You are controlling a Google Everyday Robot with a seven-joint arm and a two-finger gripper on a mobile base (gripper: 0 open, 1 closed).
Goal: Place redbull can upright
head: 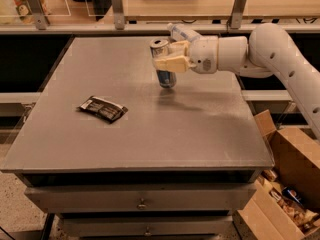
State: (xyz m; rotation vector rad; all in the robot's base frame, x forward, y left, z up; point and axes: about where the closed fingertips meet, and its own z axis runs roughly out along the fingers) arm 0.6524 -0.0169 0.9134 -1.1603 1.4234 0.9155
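Note:
The redbull can (164, 78) is a slim silver and blue can with a shiny top, standing nearly upright near the back middle of the grey table (150, 134). Its base is at or just above the tabletop. My gripper (167, 59) reaches in from the right and is shut on the can's middle, with cream-coloured fingers (170, 64) wrapped around it. My white arm (270, 54) extends off to the right.
A flat black snack packet (102, 108) lies on the left part of the table. A clear plastic bottle (184, 34) lies behind the gripper. Cardboard boxes (292, 184) stand on the floor to the right. A shelf with posts runs along the back.

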